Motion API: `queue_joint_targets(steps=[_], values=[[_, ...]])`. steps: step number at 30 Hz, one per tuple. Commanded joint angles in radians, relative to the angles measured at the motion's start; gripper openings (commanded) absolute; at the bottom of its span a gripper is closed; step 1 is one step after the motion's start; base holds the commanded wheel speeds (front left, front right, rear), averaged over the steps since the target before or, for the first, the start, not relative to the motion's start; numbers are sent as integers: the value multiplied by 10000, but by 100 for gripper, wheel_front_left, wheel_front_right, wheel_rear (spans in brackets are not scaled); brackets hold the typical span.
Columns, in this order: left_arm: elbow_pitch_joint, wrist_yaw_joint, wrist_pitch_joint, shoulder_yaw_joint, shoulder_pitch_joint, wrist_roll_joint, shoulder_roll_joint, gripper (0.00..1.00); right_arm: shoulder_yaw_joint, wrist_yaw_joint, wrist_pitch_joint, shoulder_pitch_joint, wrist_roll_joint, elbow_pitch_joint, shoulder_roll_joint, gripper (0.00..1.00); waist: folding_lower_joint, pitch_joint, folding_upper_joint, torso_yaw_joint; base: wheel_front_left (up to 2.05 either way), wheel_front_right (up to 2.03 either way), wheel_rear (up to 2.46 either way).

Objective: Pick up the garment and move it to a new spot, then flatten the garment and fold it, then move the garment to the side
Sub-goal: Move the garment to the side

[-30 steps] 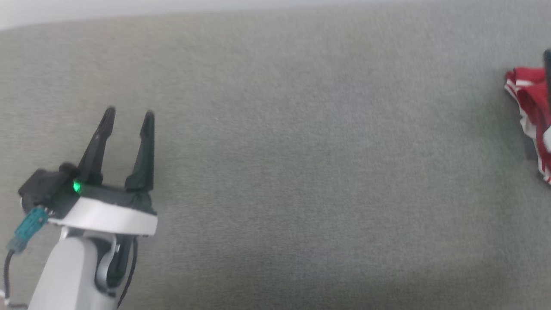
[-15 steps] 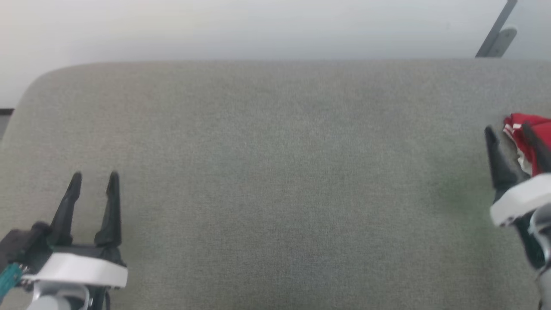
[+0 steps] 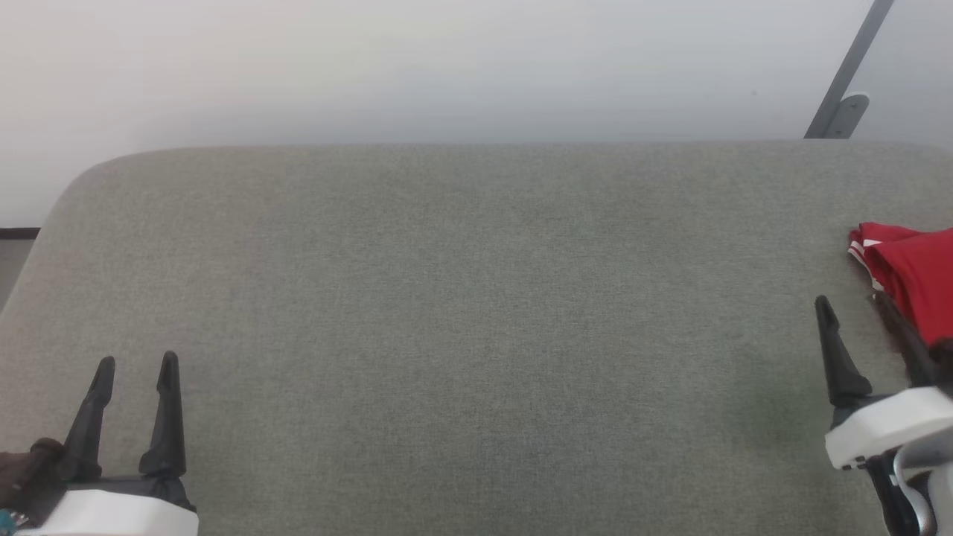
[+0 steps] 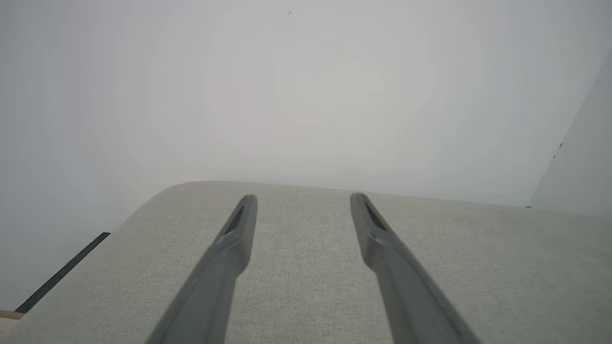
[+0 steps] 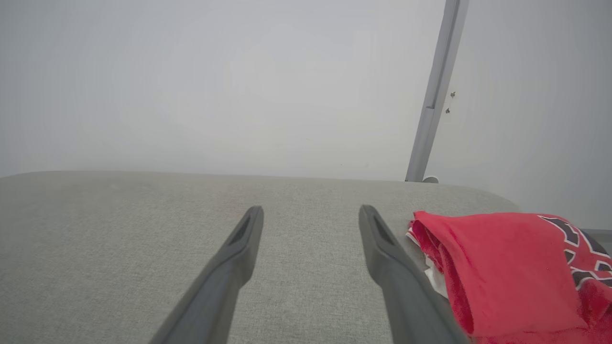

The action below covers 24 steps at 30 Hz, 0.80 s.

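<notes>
The garment is a red bundle with striped trim at the right edge of the grey padded table, cut off by the frame. In the right wrist view the garment lies folded, with dark white-outlined lettering at its right. My right gripper stands open just left of it, its right finger overlapping the cloth's edge in the head view, nothing between the fingers. In that arm's own view the right gripper points over bare table. My left gripper is open at the lower left, empty; the left gripper faces the table's far rounded corner.
A pale wall runs behind the table. A grey slanted metal bar with a bracket stands behind the far right edge. The table's left corner is rounded, with floor beyond it.
The head camera has tilted up, so the far table edge, wall and bar came into view. The right gripper now shows overlapping the garment's lower left edge.
</notes>
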Motion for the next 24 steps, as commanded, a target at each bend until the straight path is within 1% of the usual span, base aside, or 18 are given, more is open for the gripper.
queue_joint_targets(steps=[1, 11, 24], values=[[-18, -19, -37, 47, 99, -6, -32, 100, -108, -19, -85, 195, -33, -154, 66, 100, 0, -33, -1, -26, 0, 0, 0], [-13, -19, -37, 97, 361, -102, -55, 100, -405, -19, -48, 921, -234, -806, 507, 100, 0, -260, -1, -165, 0, 0, 0], [-129, -19, -37, 124, 597, -158, -102, 100, -580, -17, 16, 1267, -259, -1108, 699, 100, 0, -418, -1, -227, 0, 0, 0]])
